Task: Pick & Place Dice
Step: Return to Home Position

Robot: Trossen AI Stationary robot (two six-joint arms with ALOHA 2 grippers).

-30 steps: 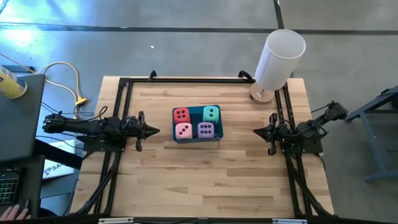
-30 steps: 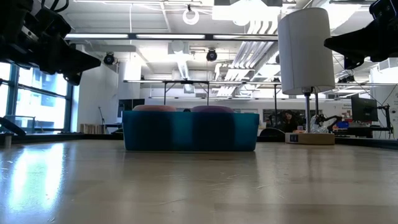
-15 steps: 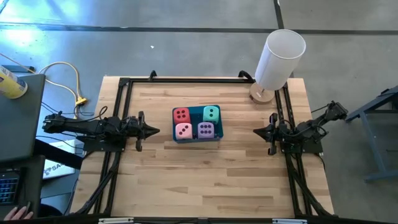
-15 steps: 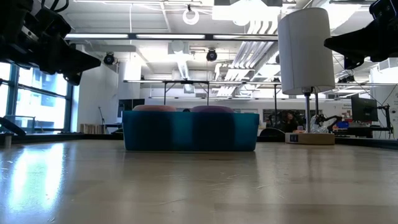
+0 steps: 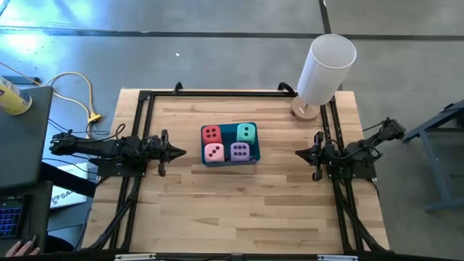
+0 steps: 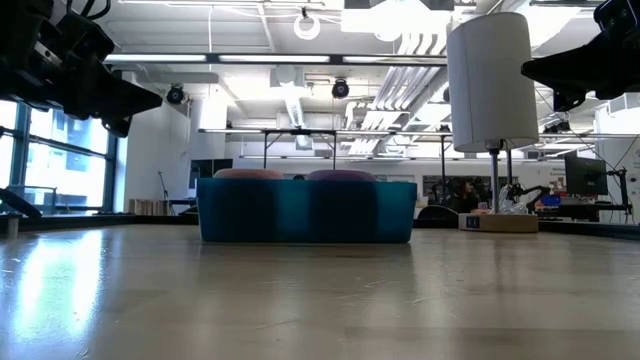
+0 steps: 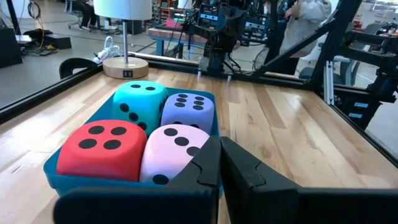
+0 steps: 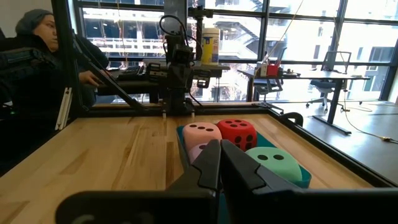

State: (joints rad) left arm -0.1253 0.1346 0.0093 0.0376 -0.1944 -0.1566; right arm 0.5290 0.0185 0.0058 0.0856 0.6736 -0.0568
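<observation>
The left gripper [image 5: 176, 152] sits at the middle left of the high view. Its two fingers are pressed together with nothing between them. The right gripper [image 5: 300, 153] sits at the middle right, and it is pinched closed on nothing too. Both point in at the blue tray [image 5: 228, 164], but both are well apart from it.

The tray is in the middle of the table [image 5: 239, 210]. All four dice are inside it. The red die [image 5: 211, 134] and the teal die [image 5: 246, 132] are in the upper row. The pink die [image 5: 214, 152] and the purple die [image 5: 240, 151] are in the lower row. A gap parts the left two from the right two.

I think the job is almost done, so not much can go wrong. If an arm swung in low, it could bump the tray and slide it. The dice stick up over the rim, so a knock might pop one out. The white lamp [image 5: 326, 65] at the upper right stands near the right arm. A wide swing there could tip it.
</observation>
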